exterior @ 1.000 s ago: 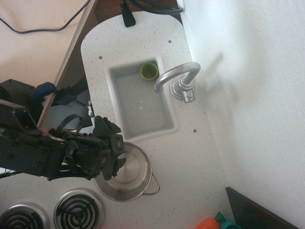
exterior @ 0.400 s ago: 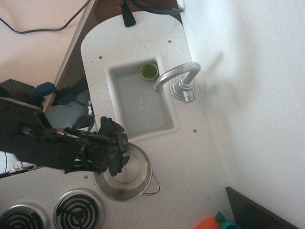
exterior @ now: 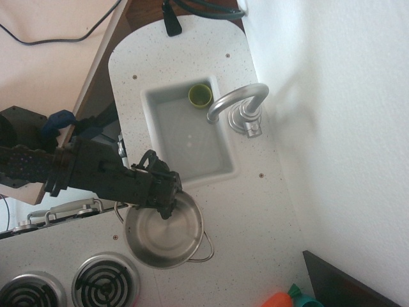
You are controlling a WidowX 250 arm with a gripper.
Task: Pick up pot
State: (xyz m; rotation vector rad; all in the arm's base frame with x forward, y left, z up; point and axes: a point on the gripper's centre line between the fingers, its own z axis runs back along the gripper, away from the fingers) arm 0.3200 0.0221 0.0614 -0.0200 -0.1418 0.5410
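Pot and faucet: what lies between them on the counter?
In the overhead view, the near corner of the sink and bare speckled counter lie between the pot and the faucet; nothing loose sits there.

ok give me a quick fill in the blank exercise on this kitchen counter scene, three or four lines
1. The small green cup sits in a corner of the ____.
2. The gripper is at the rim of the steel ____.
3. The faucet spout curves over the sink from the side nearest the ____.
4. The coiled stove burners are at the ____ left of the picture.

Missing words: sink; pot; wall; bottom
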